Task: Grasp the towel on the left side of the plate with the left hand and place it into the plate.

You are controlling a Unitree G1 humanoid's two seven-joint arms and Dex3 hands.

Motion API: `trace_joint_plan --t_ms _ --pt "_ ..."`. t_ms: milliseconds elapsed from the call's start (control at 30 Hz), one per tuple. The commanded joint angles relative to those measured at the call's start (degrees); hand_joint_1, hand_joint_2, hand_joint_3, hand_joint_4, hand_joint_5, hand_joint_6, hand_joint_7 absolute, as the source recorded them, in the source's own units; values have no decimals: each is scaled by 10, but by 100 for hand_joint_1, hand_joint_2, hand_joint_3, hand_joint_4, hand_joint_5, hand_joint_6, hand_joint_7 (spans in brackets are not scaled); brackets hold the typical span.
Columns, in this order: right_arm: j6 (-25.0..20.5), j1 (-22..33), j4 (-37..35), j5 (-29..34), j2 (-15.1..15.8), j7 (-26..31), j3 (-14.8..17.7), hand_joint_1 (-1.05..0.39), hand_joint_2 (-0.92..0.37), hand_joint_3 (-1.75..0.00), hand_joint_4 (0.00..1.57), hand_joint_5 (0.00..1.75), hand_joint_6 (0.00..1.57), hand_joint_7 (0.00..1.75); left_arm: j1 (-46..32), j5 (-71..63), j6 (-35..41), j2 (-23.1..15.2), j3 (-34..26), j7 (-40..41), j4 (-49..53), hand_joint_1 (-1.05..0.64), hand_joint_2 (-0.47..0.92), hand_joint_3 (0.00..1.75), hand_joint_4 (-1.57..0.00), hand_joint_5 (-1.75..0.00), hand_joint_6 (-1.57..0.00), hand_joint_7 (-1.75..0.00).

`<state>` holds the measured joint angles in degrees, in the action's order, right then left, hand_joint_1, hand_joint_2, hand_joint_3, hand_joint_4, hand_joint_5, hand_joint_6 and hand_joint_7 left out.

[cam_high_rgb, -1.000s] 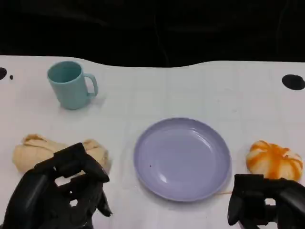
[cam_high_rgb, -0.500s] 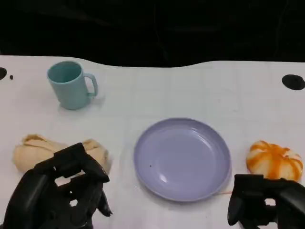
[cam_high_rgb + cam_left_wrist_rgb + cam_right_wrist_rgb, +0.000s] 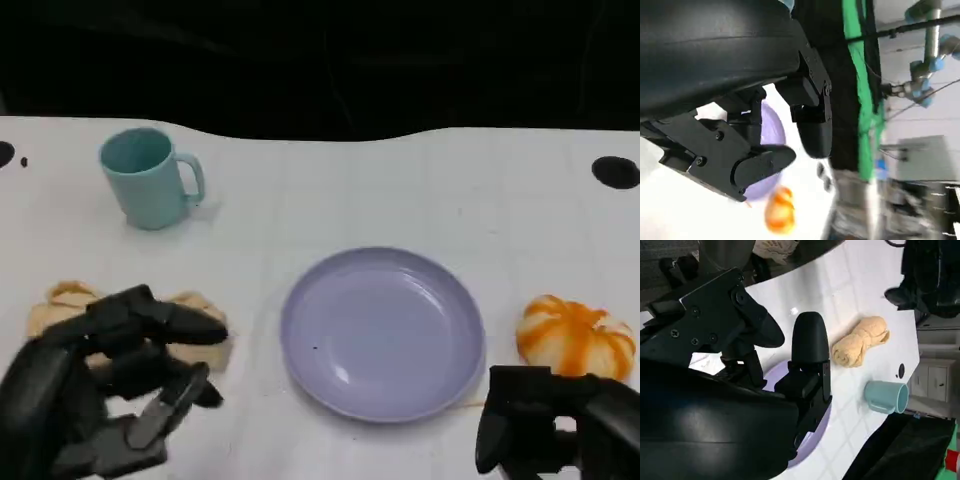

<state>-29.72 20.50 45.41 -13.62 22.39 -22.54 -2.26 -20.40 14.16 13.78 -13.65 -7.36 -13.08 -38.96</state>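
1. While the left hand (image 3: 95, 385) hangs over the desk's (image 3: 400, 180) near-left corner, its fingers (image 3: 165, 322) are slightly open, nothing in them, tips reaching over the near side of the towel (image 3: 205, 325).
2. Towel: tan, rolled up, lying on the desk near the left edge, just left of the plate (image 3: 383, 332) w/ a small gap between. Part of it is hidden behind the hand in the head view; can't tell if the fingers touch the cloth or only hover.
3. Rt wrist view gives the towel (image 3: 861, 342) whole and flat on the white top, the cup (image 3: 886, 396) near it.
4. Plate is lavender, round, approx. mid-desk toward the near edge, nothing on it.
5. Left wrist view: the hand's (image 3: 775, 120) black fingers (image 3: 762, 165) apart, a sliver of plate (image 3: 771, 125) behind them and the orange thing (image 3: 780, 210) beyond, blurred.
6. Right hand (image 3: 560, 425) sits at the near-right corner, fingers curled in, holding nothing, just in front of the orange-and-white pumpkin-like thing (image 3: 575, 335), which lies right of the plate.
7. Teal cup (image 3: 148, 178) stands upright toward the far-left corner, handle pointing to the right edge, well apart from the towel.
8. Black round spot (image 3: 615, 172) on the desk at the right edge, far side.
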Motion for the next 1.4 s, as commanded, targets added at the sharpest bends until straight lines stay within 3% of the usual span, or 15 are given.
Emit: trace_joint_plan --t_ms 33,100,333,500,867,1167,1267,1400 --pt "-6 1 10 -5 5 2 3 -6 -51 -124 71 174 63 151 19 -110 -7 -92 -15 -16 -19 -35 92 21 -53 -49 -64 -8" --pt "-7 1 10 -8 3 2 5 -6 -51 -124 71 174 64 151 31 -159 8 -127 -13 -21 -28 -41 92 14 -50 -38 -60 -2" --pt "-6 1 10 -5 8 -1 7 -6 -51 -124 71 174 63 150 80 -358 12 -228 34 -39 13 -52 92 10 -38 -28 -45 0" --pt "-6 4 11 -5 9 -2 10 -7 -52 -122 71 174 64 149 150 -488 24 -266 104 -69 90 -60 92 5 -32 -18 -30 0" --pt "-14 9 21 -9 8 1 8 -7 -52 -122 71 173 64 149 289 -618 45 -234 222 -117 275 -68 91 1 -29 -11 -24 -1" --pt "-11 15 25 -11 9 1 11 -8 -51 -123 72 173 65 148 344 -627 9 -178 265 -23 489 -63 90 0 -33 -7 -28 -1" --pt "-13 17 30 -9 11 2 11 -8 -51 -123 72 173 65 148 359 -620 -27 -172 277 21 562 -57 90 0 -38 -8 -31 -2" --pt "-17 18 31 -15 9 2 12 -7 -51 -124 72 174 65 148 365 -614 -80 -175 289 65 614 -43 92 9 -54 -12 -46 -5"
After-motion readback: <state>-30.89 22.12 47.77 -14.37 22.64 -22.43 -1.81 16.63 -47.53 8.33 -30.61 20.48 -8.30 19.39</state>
